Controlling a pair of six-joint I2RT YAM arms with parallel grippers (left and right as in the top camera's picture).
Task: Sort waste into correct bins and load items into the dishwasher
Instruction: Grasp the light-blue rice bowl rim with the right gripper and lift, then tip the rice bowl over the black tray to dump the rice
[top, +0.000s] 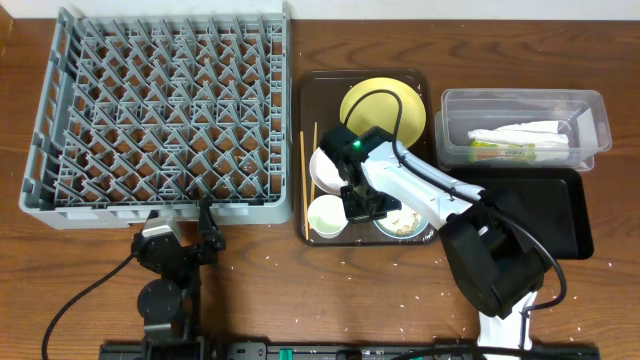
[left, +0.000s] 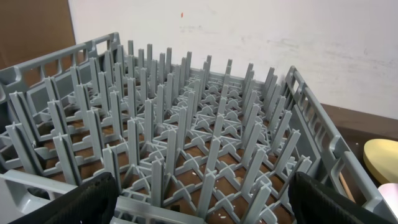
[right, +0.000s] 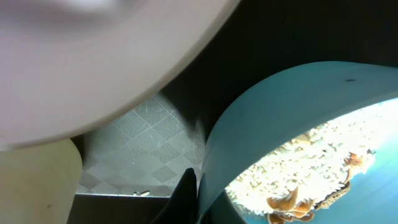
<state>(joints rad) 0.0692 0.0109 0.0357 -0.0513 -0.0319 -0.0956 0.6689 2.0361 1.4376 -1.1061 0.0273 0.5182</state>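
My right gripper (top: 362, 204) sat low over the light blue bowl (right: 261, 118) in the brown serving tray (top: 325, 100). One finger (right: 185, 190) was just outside the rim, and the gripper had closed. Rice (right: 298, 165) and scraps lay inside, so a tilted or slipping lift would scatter them over the counter (top: 300, 290). The left gripper (left: 202, 202) hung released by the dish rack (left: 186, 124).

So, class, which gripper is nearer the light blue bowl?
Right. The right gripper is down beside the light blue bowl; the left gripper sits far off, by the dish rack.
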